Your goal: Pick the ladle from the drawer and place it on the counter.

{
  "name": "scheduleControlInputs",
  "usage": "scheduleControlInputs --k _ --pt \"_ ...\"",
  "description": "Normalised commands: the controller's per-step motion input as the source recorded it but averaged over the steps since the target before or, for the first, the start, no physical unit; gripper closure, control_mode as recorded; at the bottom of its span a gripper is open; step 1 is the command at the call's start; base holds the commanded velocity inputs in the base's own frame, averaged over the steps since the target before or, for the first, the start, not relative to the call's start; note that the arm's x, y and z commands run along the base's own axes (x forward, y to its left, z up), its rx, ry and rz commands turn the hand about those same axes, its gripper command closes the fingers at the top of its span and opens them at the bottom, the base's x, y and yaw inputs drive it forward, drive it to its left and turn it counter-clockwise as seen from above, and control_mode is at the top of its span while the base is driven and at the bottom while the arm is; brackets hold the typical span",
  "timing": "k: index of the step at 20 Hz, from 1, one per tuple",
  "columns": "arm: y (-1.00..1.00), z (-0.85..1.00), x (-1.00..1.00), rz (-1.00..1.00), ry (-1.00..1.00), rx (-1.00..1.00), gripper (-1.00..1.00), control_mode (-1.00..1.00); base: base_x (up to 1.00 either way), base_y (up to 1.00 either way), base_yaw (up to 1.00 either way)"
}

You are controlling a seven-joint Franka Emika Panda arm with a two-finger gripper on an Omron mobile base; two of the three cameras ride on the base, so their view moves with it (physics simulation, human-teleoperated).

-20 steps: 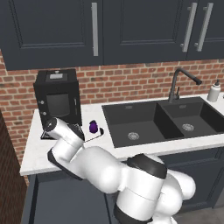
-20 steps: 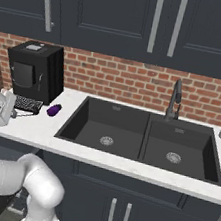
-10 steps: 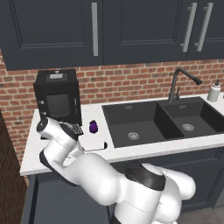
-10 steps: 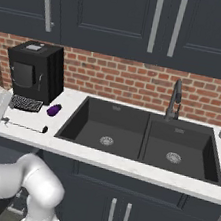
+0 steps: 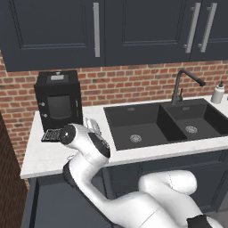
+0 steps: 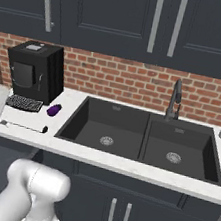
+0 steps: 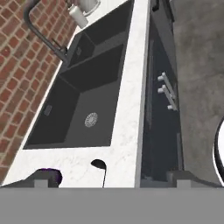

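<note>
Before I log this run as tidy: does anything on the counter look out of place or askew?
Nothing looks spilled or damaged. The ladle lies flat on the counter in front of the coffee machine, near the front edge, with the small purple object just behind its bowl. The sink looks bare.

Ladle (image 6: 24, 126) flat on counter (image 6: 124, 166), just beyond the gripper (image 7: 109, 179); purple object (image 6: 54, 110) past it; double sink (image 6: 140, 140) farther along.
</note>
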Motion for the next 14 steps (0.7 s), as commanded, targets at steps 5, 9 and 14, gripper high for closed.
scheduleControlInputs --k 5,9,14 --pt "-1.0 1.0 -0.65 0.0 -0.24 0.34 -1.0 -1.0 0.0 0.0 0.0" --pt "-1.0 1.0 -0.43 0.0 -0.19 0.43 -1.0 -1.0 0.0 0.0 0.0" --pt "-0.84 0.82 -0.42 -0.01 -0.22 0.44 -1.0 -1.0 0.0 0.0 0.0"
